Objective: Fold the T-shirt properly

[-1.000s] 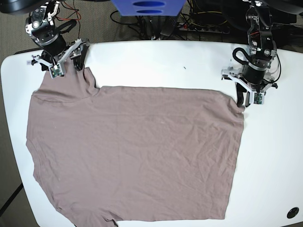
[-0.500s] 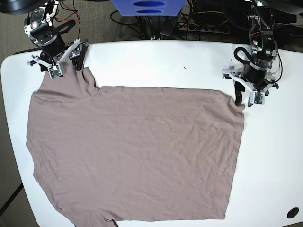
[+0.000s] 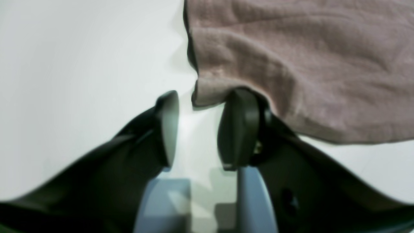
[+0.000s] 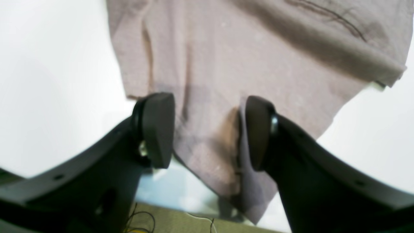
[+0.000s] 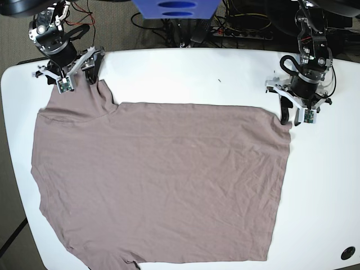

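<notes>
A robotics lab or test bench is indicated. A white round-cornered table (image 5: 185, 73) is set up as a work surface, with two robot arms mounted at its far corners. Behind it, bundles of black cables (image 5: 247, 25) and a power strip (image 5: 247, 34) are seen on a carpeted floor (image 5: 17, 48), beside a blue plastic object (image 5: 174, 8). Exposed red and black wires (image 5: 76, 17) are carried on one arm.

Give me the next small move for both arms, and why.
Probably close both grippers. The right gripper stands open astride the T-shirt sleeve edge; the left gripper is open at the hem corner, one finger tucked under the cloth. Neither yet pinches.
</notes>
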